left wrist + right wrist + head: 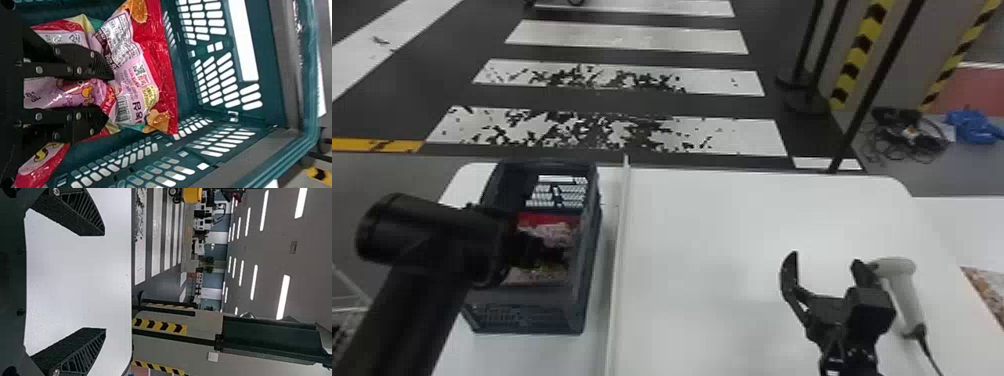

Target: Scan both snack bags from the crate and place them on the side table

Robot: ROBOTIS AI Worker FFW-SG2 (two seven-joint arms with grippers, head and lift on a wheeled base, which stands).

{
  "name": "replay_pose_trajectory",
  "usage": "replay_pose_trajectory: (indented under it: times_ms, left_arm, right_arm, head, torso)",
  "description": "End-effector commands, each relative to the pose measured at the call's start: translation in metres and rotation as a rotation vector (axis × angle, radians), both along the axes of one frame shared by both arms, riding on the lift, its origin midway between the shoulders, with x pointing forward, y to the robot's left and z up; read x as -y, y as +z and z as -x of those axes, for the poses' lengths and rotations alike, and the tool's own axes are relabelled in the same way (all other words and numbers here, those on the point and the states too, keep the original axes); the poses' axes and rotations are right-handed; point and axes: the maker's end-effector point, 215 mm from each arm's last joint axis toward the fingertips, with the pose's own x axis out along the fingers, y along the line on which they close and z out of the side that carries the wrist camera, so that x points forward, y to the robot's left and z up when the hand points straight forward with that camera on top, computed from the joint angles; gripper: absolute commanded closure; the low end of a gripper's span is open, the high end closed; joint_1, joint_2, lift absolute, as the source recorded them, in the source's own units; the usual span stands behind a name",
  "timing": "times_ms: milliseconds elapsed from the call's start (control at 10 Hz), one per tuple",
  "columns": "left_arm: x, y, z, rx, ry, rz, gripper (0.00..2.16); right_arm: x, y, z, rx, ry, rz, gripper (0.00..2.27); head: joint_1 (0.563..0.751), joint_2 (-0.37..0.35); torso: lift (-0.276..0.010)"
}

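Down inside the blue-grey crate (592, 220) is my left gripper (544, 252). A red and pink snack bag (552, 227) lies in the crate beyond it, another bag (537, 276) on its near side. In the left wrist view my left gripper (109, 96) is shut on a pink snack bag (62, 92), whose sides stick out past both fingers. The second bag (133, 62), back label showing, lies against it beyond the fingertips. My right gripper (824, 261) stands over the white table, open, just left of the scanner (904, 287). Nothing is between its fingers in the right wrist view (103, 282).
A thin pale divider (617, 250) runs along the white table (702, 240), right of the crate. Another white surface (942, 212) adjoins at the right, with a patterned item (989, 287) on it. The scanner's cable (929, 352) trails to the near edge.
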Motion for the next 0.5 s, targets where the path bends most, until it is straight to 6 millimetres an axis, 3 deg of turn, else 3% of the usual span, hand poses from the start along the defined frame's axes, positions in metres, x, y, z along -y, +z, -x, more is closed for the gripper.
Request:
replay_pose_trajectory:
  times_ms: [0, 400]
  left_arm:
    - [0.01, 0.029, -0.007, 0.065, 0.015, 0.085, 2.14]
    - [0.012, 0.066, -0.008, 0.142, 0.036, 0.199, 2.14]
  right_arm:
    - [0.002, -0.002, 0.003, -0.004, -0.004, 0.002, 0.06]
    - [0.003, -0.004, 0.005, -0.011, -0.004, 0.01, 0.06]
  head:
    - [0.695, -0.055]
    - [0.695, -0.075]
  torso:
    - [-0.098]
    - [-0.098]
